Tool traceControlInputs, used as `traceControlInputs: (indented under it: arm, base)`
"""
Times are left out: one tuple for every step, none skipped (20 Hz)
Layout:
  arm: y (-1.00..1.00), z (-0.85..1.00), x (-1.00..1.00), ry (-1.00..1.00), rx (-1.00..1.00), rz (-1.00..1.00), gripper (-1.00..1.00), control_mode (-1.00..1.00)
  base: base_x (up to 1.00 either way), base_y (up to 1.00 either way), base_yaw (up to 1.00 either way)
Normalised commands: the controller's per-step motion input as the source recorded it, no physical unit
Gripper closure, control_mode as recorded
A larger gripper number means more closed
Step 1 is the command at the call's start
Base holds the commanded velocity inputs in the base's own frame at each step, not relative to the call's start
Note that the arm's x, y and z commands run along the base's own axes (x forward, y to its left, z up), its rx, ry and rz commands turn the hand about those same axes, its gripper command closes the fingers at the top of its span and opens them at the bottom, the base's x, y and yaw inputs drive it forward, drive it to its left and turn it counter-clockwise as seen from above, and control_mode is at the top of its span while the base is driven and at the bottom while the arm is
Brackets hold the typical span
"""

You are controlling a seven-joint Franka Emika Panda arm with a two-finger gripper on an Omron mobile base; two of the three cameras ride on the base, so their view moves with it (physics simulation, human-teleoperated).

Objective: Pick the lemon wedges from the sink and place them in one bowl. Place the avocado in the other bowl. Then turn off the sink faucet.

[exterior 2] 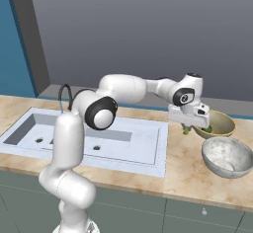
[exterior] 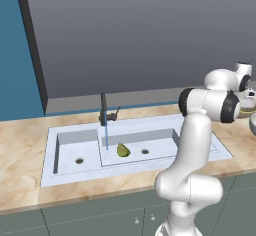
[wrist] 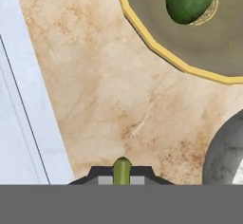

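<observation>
Right now I have the gripper (exterior 2: pixel 187 128) clamped on a small yellow-green lemon wedge (wrist: pixel 122 170), pinched between the fingertips and carried over the counter (wrist: pixel 118 99) between the sink (exterior 2: pixel 143 143) and the two bowls. In the hand view the wedge's tip pokes up from the jaws; it looks light but slick and tapered, so I judge it could squirt out if the grip sat on the narrow point. The hold seems to be across the thicker body, which is where I want it.

The avocado (wrist: pixel 190 0) already lies in the yellow-rimmed bowl (exterior 2: pixel 222 123), so this wedge should go into the grey metal bowl (exterior 2: pixel 227 158), which sits just beside it and nearer the counter's front edge. From the right base view the gripper hangs close to the yellow bowl's rim, so I judge that a careless move risks clipping the rim or dropping the wedge in with the avocado.

Another, larger wedge (exterior: pixel 123 150) sits in the long basin near its drain, and water runs from the faucet (exterior: pixel 104 109).
</observation>
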Motion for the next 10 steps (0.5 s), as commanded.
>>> traceControlInputs:
  arm:
    - [-0.06, 0.00, -0.09, 0.00, -0.13, 0.00, 1.00, -1.00]
    - [-0.07, 0.00, -0.10, 0.00, -0.13, 0.00, 1.00, -1.00]
    - [-0.08, 0.00, -0.11, 0.00, -0.14, 0.00, 1.00, -1.00]
    - [-0.09, 0.00, -0.14, 0.00, -0.13, 0.00, 1.00, -1.00]
    - [-0.11, 0.00, -0.14, 0.00, -0.13, -0.01, 1.00, -1.00]
    - [-0.11, 0.00, -0.14, -0.01, -0.13, -0.01, 1.00, -1.00]
    - [-0.11, 0.00, -0.14, 0.00, -0.13, -0.01, 1.00, -1.00]
    - [-0.14, 0.00, -0.16, 0.00, -0.13, -0.02, 1.00, -1.00]
    - [-0.16, 0.00, -0.16, 0.00, -0.13, -0.02, 1.00, -1.00]
    - [-0.17, 0.00, -0.16, 0.00, -0.12, -0.02, 1.00, -1.00]
  base:
    - [0.00, 0.00, 0.00]
    - [0.00, 0.00, 0.00]
    - [0.00, 0.00, 0.00]
    - [0.00, 0.00, 0.00]
    - [0.00, 0.00, 0.00]
    - [0.00, 0.00, 0.00]
    - [0.00, 0.00, 0.00]
    - [0.00, 0.00, 0.00]
    - [0.00, 0.00, 0.00]
    - [0.00, 0.00, 0.00]
